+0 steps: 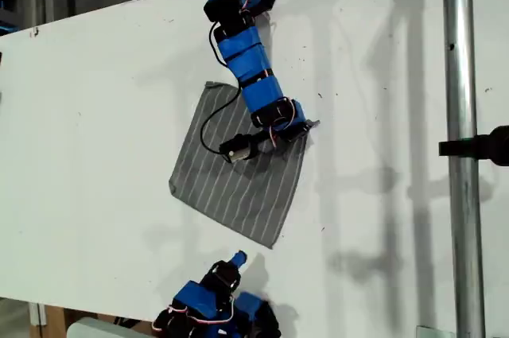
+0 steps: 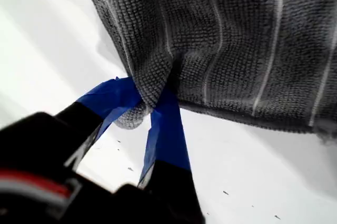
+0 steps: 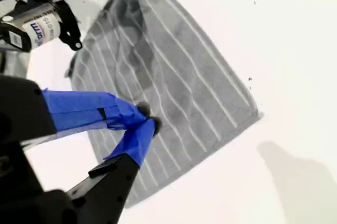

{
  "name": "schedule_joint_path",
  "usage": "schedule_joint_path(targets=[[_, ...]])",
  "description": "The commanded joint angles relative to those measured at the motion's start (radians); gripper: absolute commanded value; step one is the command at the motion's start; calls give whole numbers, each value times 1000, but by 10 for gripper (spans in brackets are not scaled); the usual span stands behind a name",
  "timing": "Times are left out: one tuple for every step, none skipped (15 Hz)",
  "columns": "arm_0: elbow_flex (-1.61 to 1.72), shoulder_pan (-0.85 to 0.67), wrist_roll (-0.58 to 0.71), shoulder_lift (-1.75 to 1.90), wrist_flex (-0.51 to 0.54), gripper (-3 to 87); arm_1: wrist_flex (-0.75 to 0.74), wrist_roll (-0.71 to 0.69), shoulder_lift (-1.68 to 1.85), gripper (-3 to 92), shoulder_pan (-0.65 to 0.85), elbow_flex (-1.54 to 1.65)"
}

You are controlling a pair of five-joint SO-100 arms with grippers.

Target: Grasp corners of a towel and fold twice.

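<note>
My first gripper (image 2: 149, 112) pinches 1 corner (image 2: 138, 109) of the towel (image 1: 238, 171); my second gripper's (image 3: 142, 121) fingers look closed, empty, above it. Both folds remain.

A white label (image 3: 36, 30) on a silver motor (image 3: 31, 23) carries blue lettering too blurred to read with certainty.

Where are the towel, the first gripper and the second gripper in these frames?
towel (image 1: 238, 187): exterior view, on the flat striped middle.
my first gripper (image 2: 147, 109): first wrist view, between the blue-taped fingertips pinching the towel's edge.
my second gripper (image 3: 145, 116): second wrist view, between the blue-taped fingertips, over the towel.
</note>
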Motion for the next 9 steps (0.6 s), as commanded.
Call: schedule_joint_path(targets=[[-75, -114, 181, -87, 0, 194, 5, -6, 28, -2, -8, -17], [-75, -126, 241, -118, 6, 236, 6, 0, 37, -2, -11, -8], [-37, -137, 261, -135, 0, 284, 6, 3, 37, -2, -14, -5], [0, -135, 276, -141, -11, 333, 5, 6, 37, -2, -15, -5], [15, -126, 284, -150, -9, 345, 5, 11, 37, -2, -18, -5], [61, -103, 287, -144, -48, 345, 6, 17, 37, -2, -20, -5], [135, -81, 275, -140, -115, 333, 6, 20, 38, -2, -21, -5], [245, -63, 261, -137, -222, 327, 6, 20, 40, -2, -25, -5], [360, -63, 249, -141, -341, 312, 6, 21, 43, -2, -26, -5]])
